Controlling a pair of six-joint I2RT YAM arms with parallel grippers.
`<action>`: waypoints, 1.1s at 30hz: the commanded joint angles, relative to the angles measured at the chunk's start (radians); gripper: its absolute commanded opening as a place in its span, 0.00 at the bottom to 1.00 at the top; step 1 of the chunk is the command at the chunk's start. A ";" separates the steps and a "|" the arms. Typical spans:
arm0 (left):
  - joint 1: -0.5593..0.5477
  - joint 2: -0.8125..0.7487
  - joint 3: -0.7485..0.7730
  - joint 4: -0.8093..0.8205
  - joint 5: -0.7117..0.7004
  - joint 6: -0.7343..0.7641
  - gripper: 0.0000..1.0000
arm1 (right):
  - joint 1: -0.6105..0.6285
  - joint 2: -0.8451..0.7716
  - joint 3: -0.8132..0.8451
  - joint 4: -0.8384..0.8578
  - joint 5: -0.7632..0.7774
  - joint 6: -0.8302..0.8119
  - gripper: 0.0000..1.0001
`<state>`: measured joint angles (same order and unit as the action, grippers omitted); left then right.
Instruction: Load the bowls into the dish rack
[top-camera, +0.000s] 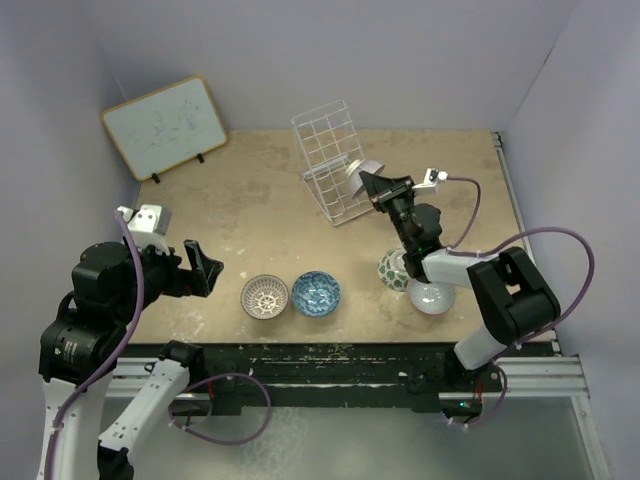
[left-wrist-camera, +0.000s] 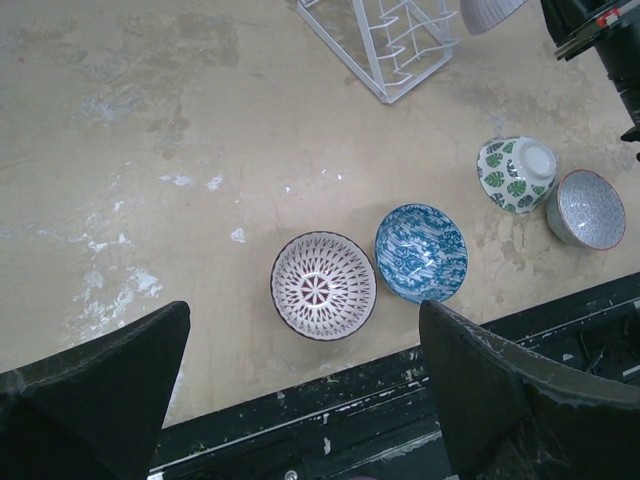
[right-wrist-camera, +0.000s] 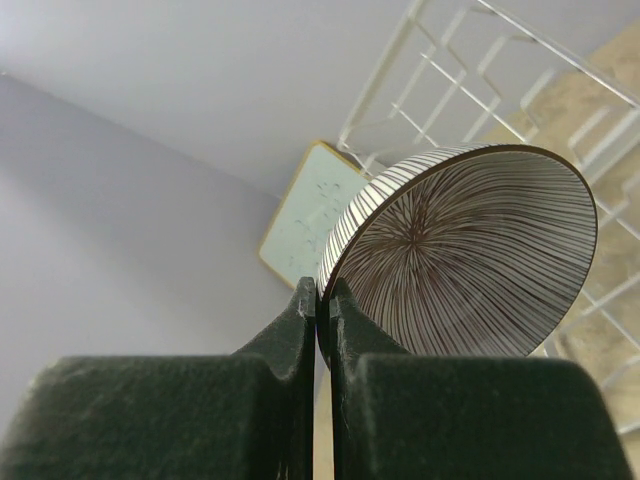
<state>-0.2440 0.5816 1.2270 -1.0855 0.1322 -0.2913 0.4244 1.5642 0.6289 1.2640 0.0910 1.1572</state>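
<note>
My right gripper (top-camera: 371, 184) (right-wrist-camera: 322, 292) is shut on the rim of a pale striped bowl (top-camera: 362, 171) (right-wrist-camera: 470, 260). It holds the bowl tilted on edge in the air, close in front of the white wire dish rack (top-camera: 330, 160) (right-wrist-camera: 450, 60). On the table stand a brown-and-white radial bowl (top-camera: 265, 296) (left-wrist-camera: 323, 285) and a blue bowl (top-camera: 315, 292) (left-wrist-camera: 421, 252). A green-and-white bowl (top-camera: 393, 270) (left-wrist-camera: 516, 174) lies upside down beside a pale blue-grey bowl (top-camera: 432, 297) (left-wrist-camera: 586, 208). My left gripper (top-camera: 205, 268) (left-wrist-camera: 305, 318) hangs open and empty left of the radial bowl.
A framed whiteboard (top-camera: 165, 125) (right-wrist-camera: 305, 215) leans at the back left. The black base rail (top-camera: 330, 355) runs along the table's near edge. Lilac walls enclose the back and both sides. The right arm's cable (top-camera: 560, 270) loops over the right side.
</note>
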 joint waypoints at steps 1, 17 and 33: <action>-0.006 0.009 0.020 0.022 -0.012 0.021 0.99 | -0.003 0.032 -0.010 0.150 0.043 0.087 0.00; -0.008 0.019 0.019 0.027 -0.045 0.031 0.99 | -0.045 0.186 0.022 0.124 0.028 0.144 0.00; -0.007 0.021 0.001 0.052 -0.060 0.030 0.99 | -0.247 0.479 0.366 0.098 -0.345 0.101 0.00</action>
<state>-0.2447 0.5919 1.2266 -1.0782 0.0845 -0.2691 0.2302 1.9907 0.8551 1.2766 -0.0906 1.2739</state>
